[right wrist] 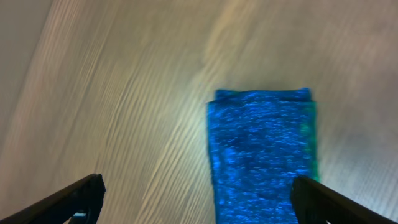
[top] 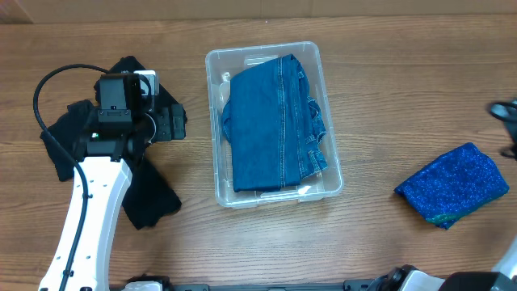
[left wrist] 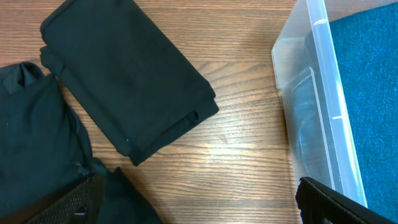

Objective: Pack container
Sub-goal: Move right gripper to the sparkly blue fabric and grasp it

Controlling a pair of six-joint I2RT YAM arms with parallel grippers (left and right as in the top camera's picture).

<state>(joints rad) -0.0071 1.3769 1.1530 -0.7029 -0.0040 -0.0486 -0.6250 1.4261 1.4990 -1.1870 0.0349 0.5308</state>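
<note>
The container [top: 212,121] sits at the middle of the table [top: 363,65], long side running 12 to 6 o'clock. Folded jeans [top: 275,121] lie inside and fill most of it.

At 9 o'clock from the container, black cloth [top: 145,190] lies rumpled on the table. The left gripper [top: 168,123] hangs over it, pointing toward 3 o'clock. In the left wrist view its fingers [left wrist: 68,202] are spread wide, with a folded black piece [left wrist: 130,74] at 11 o'clock and the container wall [left wrist: 323,93] at 3 o'clock.

At 4 o'clock from the container, well apart, a folded blue cloth [top: 452,184] lies on the table. The right gripper [top: 505,113] shows at the frame's edge, at 1 o'clock from that cloth. In the right wrist view its fingers [right wrist: 68,202] are spread wide above the blue cloth [right wrist: 261,155].
</note>
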